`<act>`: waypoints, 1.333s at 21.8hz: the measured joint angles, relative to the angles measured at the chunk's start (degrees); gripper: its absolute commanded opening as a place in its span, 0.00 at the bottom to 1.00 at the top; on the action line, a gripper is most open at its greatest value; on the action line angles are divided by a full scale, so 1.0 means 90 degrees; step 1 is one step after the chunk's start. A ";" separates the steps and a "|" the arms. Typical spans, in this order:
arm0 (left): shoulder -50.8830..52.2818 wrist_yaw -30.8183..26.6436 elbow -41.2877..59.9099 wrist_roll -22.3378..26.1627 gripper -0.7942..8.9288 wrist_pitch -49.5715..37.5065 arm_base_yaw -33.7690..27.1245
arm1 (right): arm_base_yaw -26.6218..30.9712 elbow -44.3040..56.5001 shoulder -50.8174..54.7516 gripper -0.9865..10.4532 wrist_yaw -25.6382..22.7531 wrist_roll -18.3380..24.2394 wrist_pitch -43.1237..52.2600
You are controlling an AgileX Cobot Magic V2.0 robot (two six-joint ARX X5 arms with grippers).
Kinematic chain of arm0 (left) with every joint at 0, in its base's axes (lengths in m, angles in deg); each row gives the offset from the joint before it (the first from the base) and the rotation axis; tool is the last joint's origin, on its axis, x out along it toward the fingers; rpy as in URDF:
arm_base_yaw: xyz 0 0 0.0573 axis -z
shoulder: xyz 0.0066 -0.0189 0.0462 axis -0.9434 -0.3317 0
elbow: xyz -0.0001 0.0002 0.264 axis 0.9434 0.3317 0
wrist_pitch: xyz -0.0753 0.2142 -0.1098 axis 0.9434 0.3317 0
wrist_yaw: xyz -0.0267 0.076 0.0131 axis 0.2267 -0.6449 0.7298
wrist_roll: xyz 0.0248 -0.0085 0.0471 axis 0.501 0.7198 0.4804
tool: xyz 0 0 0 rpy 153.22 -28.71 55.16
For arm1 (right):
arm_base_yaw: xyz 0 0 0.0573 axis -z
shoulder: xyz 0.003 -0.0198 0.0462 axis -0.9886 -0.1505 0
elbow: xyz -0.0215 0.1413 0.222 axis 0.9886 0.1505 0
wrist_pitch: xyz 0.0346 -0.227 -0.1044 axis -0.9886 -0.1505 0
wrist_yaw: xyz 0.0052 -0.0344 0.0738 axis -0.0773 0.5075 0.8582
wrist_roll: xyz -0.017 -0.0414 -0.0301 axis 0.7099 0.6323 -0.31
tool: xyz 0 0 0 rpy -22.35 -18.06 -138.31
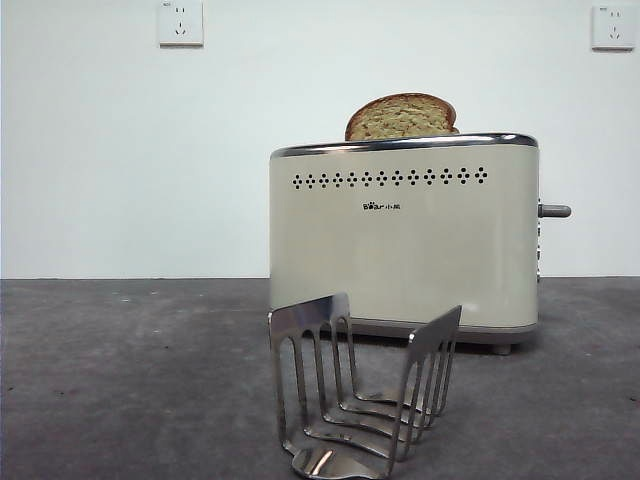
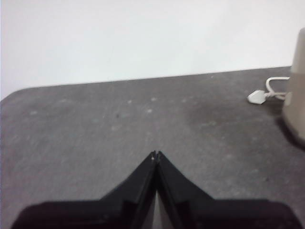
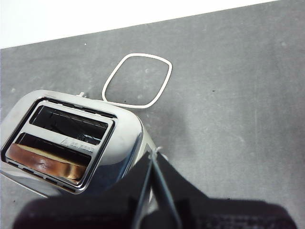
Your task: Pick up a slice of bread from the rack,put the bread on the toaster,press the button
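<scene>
The cream toaster (image 1: pixel 405 235) stands right of the middle in the front view. The slice of bread (image 1: pixel 402 117) sits in one slot, its rounded brown top sticking out. The steel rack (image 1: pixel 362 395) stands in front of the toaster with nothing in it. The grey button (image 1: pixel 555 211) sticks out of the toaster's right end. My right gripper (image 3: pixel 153 154) is shut and empty, high above that end, looking down on the toaster's top (image 3: pixel 71 138) and the bread's crust (image 3: pixel 45 163). My left gripper (image 2: pixel 156 153) is shut and empty over bare table, away from the toaster's side (image 2: pixel 296 90).
A white power cord lies in a loop (image 3: pixel 137 80) on the dark grey table behind the toaster, and its plug (image 2: pixel 258 96) lies beside the toaster. Two wall sockets (image 1: pixel 180 22) are on the white wall. Neither arm shows in the front view.
</scene>
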 measured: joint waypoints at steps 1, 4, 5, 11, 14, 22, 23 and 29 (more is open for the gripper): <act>0.0002 -0.0010 0.0000 0.0000 0.08 0.0138 -0.0032 | 0.0000 0.0000 0.0000 0.09 0.0000 0.0000 -0.0002; -0.0005 -0.0036 0.0000 0.0000 0.08 0.0588 -0.0053 | 0.0000 0.0000 0.0000 0.09 0.0000 -0.0002 0.0000; 0.0000 -0.0036 0.0000 0.0000 0.08 0.0588 -0.0053 | 0.0002 0.0000 0.0000 0.09 0.0000 0.0000 -0.0002; -0.0036 -0.0032 0.0000 -0.0126 0.08 0.0534 -0.0053 | 0.0000 0.0000 0.0000 0.09 0.0000 0.0000 -0.0002; -0.0087 -0.0032 0.0000 -0.0163 0.08 0.0532 -0.0053 | 0.0000 0.0000 0.0000 0.09 0.0000 0.0000 -0.0002; -0.0117 -0.0032 0.0000 -0.0165 0.08 0.0532 -0.0053 | 0.0000 0.0270 0.0345 0.09 -0.0784 0.0330 0.0250; -0.0124 -0.0032 0.0000 -0.0165 0.08 0.0534 -0.0053 | 0.0002 0.0648 0.0707 0.09 -0.1083 0.0556 0.0619; -0.0214 -0.0032 0.0000 -0.0165 0.08 0.0532 -0.0053 | 0.0002 0.5037 0.3939 0.09 -0.2873 0.1282 0.4206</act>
